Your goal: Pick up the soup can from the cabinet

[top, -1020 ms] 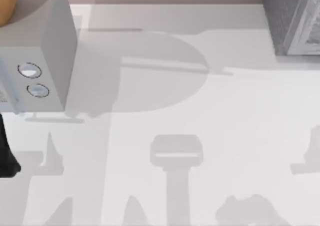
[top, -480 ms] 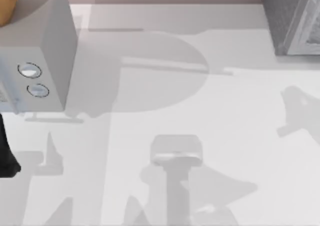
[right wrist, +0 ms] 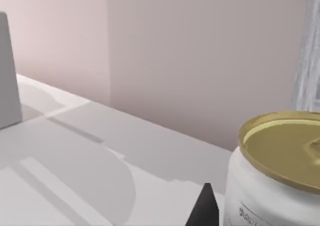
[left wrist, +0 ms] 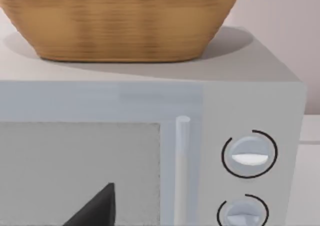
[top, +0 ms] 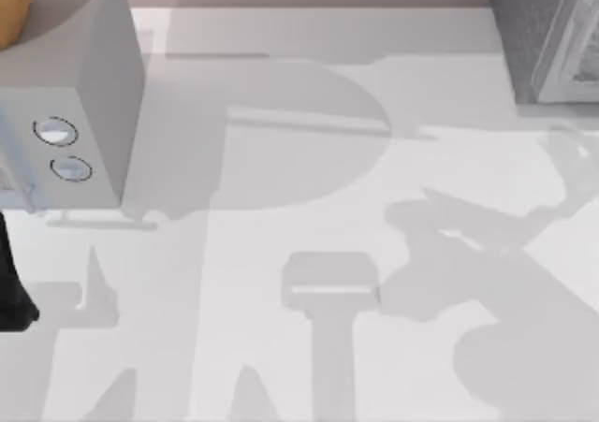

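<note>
1. White-labelled soup can with a flat gold metal lid (right wrist: 272, 181): standing upright, close in front of the right end effector (right wrist: 204, 211) and just beside the edge of the grey textured cabinet (right wrist: 307, 60). Cannot tell whether it rests on a cabinet ledge or on the white counter (top: 309, 179).
2. Opening of the right end effector: cannot tell, so judged a risk in itself. Too narrow on approach would likely mean a bump against the label and a toppled or rolling can.
3. Can sitting off to one side of the wrist view rather than centred. Closing from this line could likely catch only the rim or one side, giving a skewed, slipping hold.
4. Smooth round wall and a slick-looking lid. Probably little friction to spare, so a shallow or high grip might let the can slide out during the lift.
5. Cabinet wall hard by the can. Little room on that side, it seems; a wide sideways correction could scrape the cabinet or wedge the can against it.
6. Pale pink wall (right wrist: 200, 50) behind: possible stop for a can pushed rearward.
7. Left end effector (left wrist: 95, 208) parked at the counter's left, facing the light grey microwave (left wrist: 150, 100) carrying a woven tan basket (left wrist: 120, 20); opening cannot be told. Well apart from the can, so judged no hazard unless moved.
</note>
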